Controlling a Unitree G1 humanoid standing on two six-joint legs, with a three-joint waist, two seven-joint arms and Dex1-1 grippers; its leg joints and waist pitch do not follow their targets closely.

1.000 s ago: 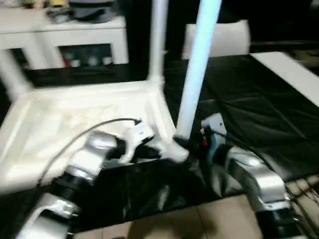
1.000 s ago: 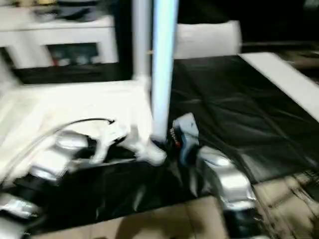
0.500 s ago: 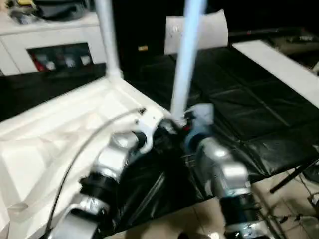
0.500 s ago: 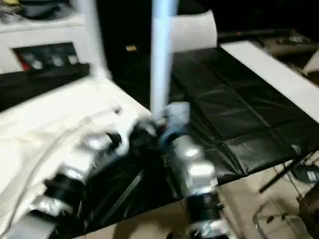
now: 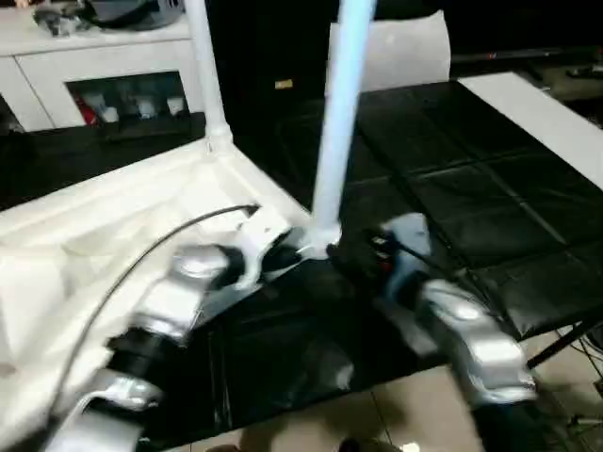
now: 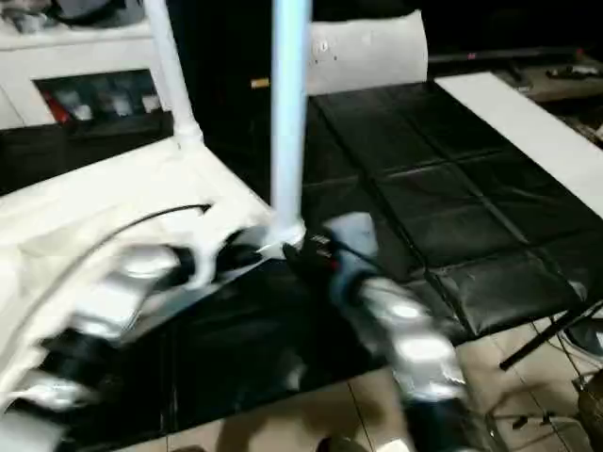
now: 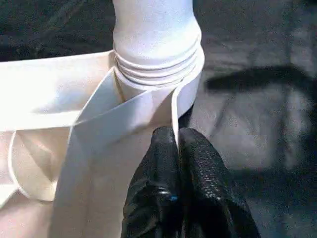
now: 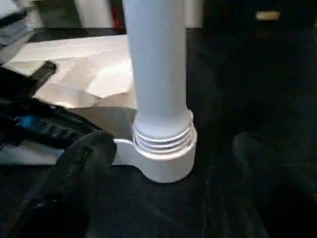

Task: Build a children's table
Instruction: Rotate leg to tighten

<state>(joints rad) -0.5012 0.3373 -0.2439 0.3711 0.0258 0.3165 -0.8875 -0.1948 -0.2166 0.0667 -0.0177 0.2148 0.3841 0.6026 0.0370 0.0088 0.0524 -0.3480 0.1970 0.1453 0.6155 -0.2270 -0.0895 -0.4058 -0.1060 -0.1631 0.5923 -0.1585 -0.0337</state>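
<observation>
**Right pincer lets go of the corner leg**

No brand, label or readable writing shows on any part.

The upturned table top (image 5: 113,226) lies on the black-covered worktop (image 5: 452,188). The left pincer (image 7: 177,144) is pressed together on a thin rib of the top's rim, directly in front of the corner socket (image 7: 185,89). A leg (image 5: 334,122) stands upright in that socket, threads showing just above the collar. A second leg (image 5: 207,75) rises from the corner beyond the left pincer.

The right pincer (image 8: 163,148) is spread wide, one finger (image 8: 81,163) on either side of the socket's base and apart from it. A second ago its fingers sat closer in at the leg's foot; they have since parted. The left pincer has kept its pinch throughout.
</observation>
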